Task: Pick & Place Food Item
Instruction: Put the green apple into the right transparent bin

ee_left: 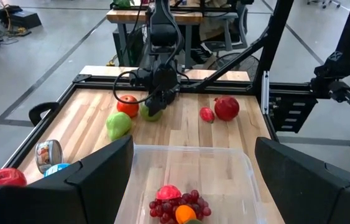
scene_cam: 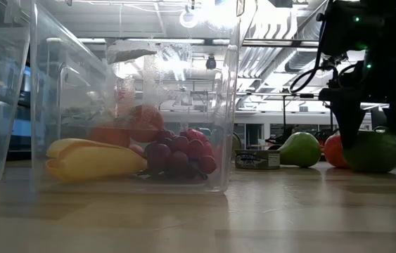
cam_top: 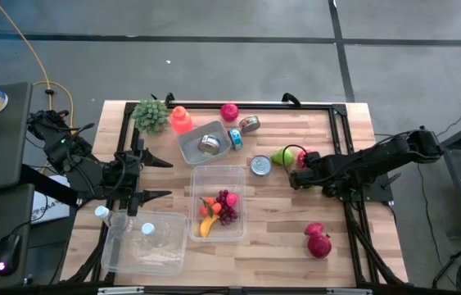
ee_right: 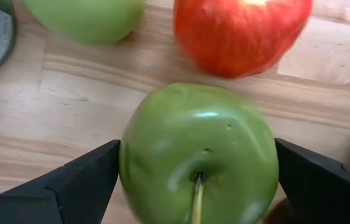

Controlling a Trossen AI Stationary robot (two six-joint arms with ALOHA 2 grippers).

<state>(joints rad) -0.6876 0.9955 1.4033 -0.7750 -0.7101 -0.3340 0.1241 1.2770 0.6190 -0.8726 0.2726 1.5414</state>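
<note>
Right gripper (ee_right: 193, 180) lowered around a round green apple (ee_right: 199, 155) on the right side of the wooden table (cam_top: 296, 238).

Its dark fingers (ee_right: 69, 183) stand wide apart on either side of the apple, which rests on the wood; whether they touch it, I cannot tell. A red apple (ee_right: 240, 34) and a green pear (ee_right: 84, 15) lie just beyond. The clear plastic tub (cam_top: 218, 176) of banana and grapes sits at the table's centre. The left gripper (cam_top: 155, 176) waits open at the left, beside that tub.

Glossy green apple (ee_right: 198, 152) sits stem-up on the table, beside a red apple (ee_right: 240, 31).
</note>
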